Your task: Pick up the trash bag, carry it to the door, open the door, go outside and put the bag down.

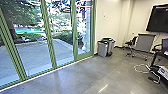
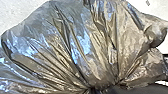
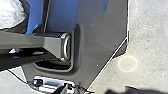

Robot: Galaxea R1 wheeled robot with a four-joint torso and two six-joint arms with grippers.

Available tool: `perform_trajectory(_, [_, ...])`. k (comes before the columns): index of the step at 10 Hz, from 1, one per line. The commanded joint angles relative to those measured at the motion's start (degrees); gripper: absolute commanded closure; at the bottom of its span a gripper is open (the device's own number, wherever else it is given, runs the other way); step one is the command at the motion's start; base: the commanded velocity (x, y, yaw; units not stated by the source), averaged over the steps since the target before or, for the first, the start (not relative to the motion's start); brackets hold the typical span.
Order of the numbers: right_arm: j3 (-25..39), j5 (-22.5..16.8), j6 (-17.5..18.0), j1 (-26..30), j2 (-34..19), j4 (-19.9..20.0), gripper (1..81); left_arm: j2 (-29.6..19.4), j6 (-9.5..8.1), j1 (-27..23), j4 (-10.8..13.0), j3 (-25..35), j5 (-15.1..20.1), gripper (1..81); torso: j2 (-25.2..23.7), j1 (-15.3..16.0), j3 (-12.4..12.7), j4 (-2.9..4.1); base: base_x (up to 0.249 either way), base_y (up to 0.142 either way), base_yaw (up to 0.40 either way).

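left end effector [image 2: 101, 88] clamps the trash bag [image 2: 82, 45] at its gathered neck, our best hold: film looks soft, slippery, tearable. right end effector: we cannot tell. glass wall [image 1: 49, 40], ten o'clock.

In the left wrist view, the glossy grey plastic trash bag [image 2: 82, 42] is drawn into tight pleats, its crinkled film puffed out beyond them. Tall green-framed glass panels [image 1: 62, 40] are seen ahead, leftward; which is the door cannot be told.
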Motion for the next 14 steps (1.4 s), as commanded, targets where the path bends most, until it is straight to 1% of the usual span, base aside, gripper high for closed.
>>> perform_trajectory(1, [-0.01,-3.42,-0.1,2.75,0.02,-0.47,1.0,0.34,0.37,-2.22,0.77,0.1,2.88,81.1,0.0,0.0,0.0,0.0,0.114,0.0,0.0])
perform_trajectory(6, [-0.1,-3.42,-0.1,2.75,0.2,-0.91,1.0,0.43,0.28,-2.15,0.77,-0.07,2.88,81.1,0.0,0.0,0.0,0.0,0.114,0.0,0.0])
perform_trajectory(14, [-0.18,-3.42,-0.1,2.84,0.29,-1.09,1.0,0.51,0.28,-2.15,0.85,-0.07,2.88,81.1,0.0,0.0,0.0,0.0,0.136,-0.069,0.0])
